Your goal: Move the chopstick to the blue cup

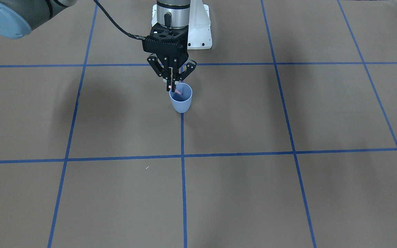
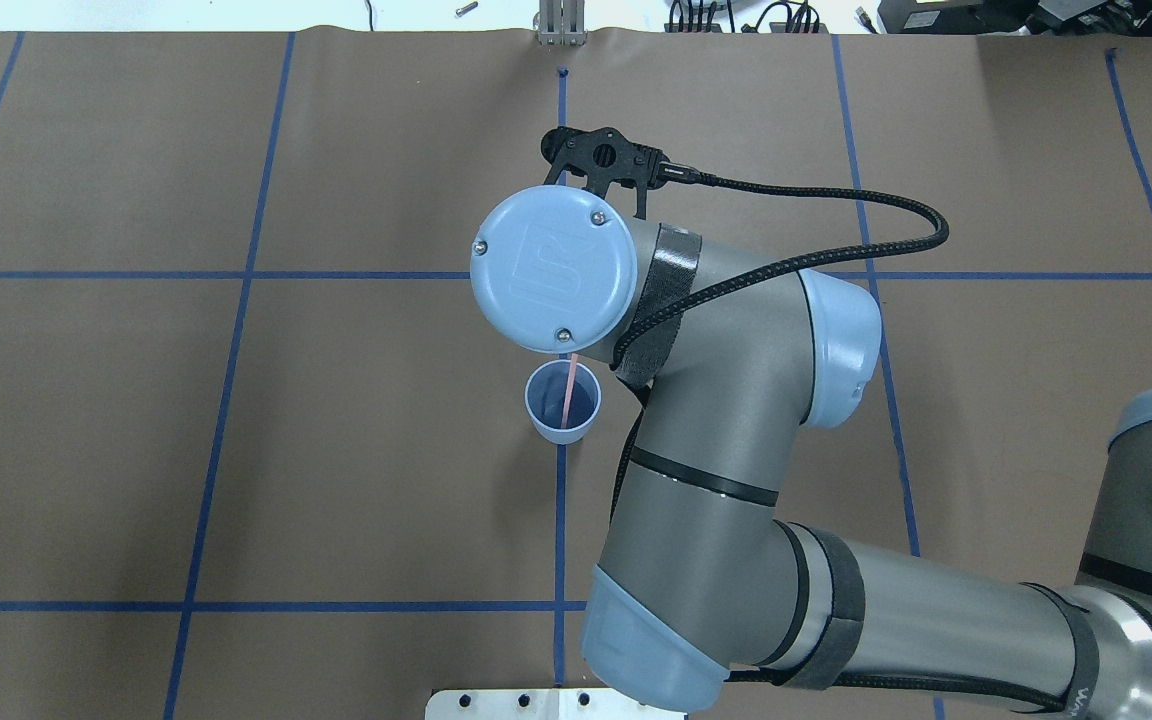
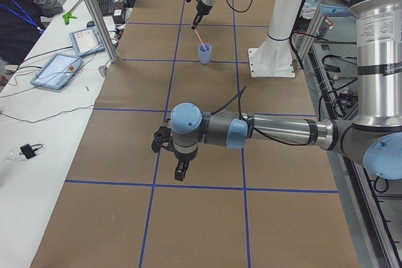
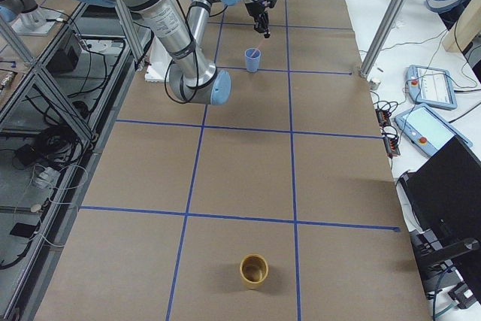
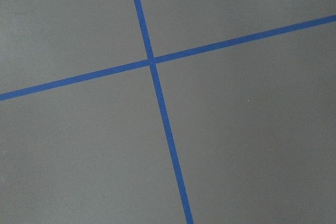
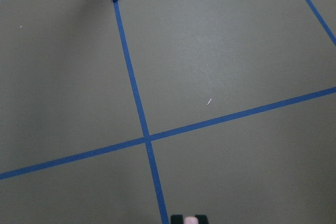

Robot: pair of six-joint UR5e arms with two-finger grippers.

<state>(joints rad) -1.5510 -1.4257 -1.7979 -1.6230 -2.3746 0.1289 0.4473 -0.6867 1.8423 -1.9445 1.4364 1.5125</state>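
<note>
The blue cup (image 1: 181,100) stands upright on a blue tape line in the middle of the table. My right gripper (image 1: 172,86) hangs well above the cup, out past its near rim, shut on the chopstick (image 1: 176,92). The thin pink stick slants down from the fingers into the cup's mouth. From overhead the chopstick (image 2: 569,392) shows inside the cup (image 2: 548,422), while the wrist hides the gripper. My left gripper (image 3: 179,170) shows only in the exterior left view, high over bare table far from the cup; I cannot tell its state.
A yellow-brown cup (image 4: 254,270) stands alone at the table's end on the robot's right. Blue tape lines (image 1: 182,156) grid the brown table cover. The white base plate (image 1: 199,32) sits behind the cup. Tablets and a person are beside the table.
</note>
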